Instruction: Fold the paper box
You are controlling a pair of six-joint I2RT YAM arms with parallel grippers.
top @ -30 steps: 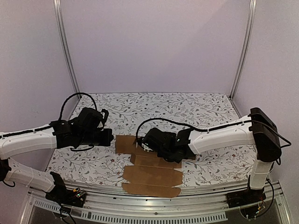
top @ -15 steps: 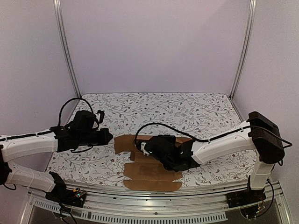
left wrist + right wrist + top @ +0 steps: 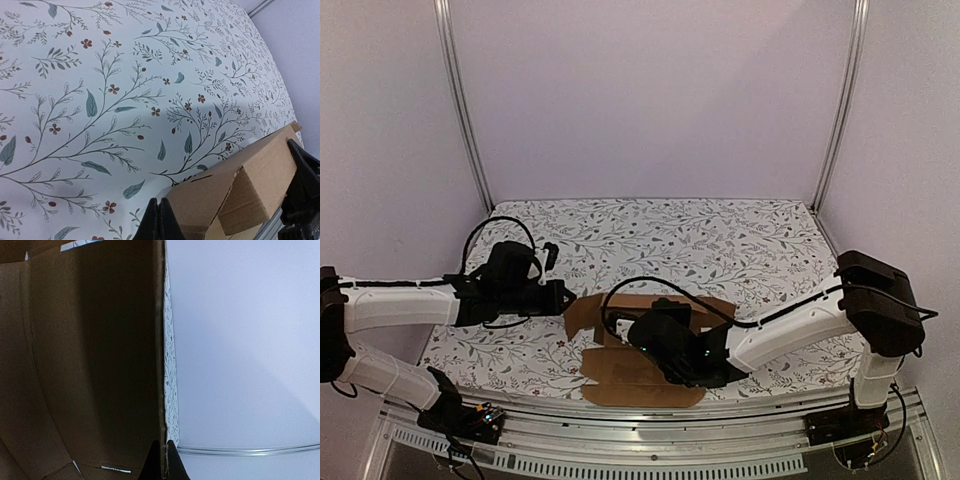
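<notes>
Lilac walls and aluminium posts frame a table under a floral tablecloth (image 3: 760, 240), seen from above. The paper box (image 3: 645, 380), a partly folded brown die-cut sheet, lies near the table's front edge at centre, its left flap tilted up. The left gripper (image 3: 563, 298) touches that flap; the right gripper (image 3: 642, 335) sits low over the sheet's middle, covering part of it.

Left wrist: the tablecloth (image 3: 100, 100) fills the view. The cardboard (image 3: 250, 180) rises at lower right, one panel folded up. The left gripper (image 3: 158, 220) has its fingers (image 3: 151, 225) pressed together against the sheet's corner; a grip on it cannot be made out. The right arm's black body (image 3: 302, 195) shows at the right edge.

Right wrist: shadowed cardboard (image 3: 90, 365) covers the left half, wall (image 3: 240, 340) the right. The right gripper (image 3: 164, 460) pinches the sheet's edge.
</notes>
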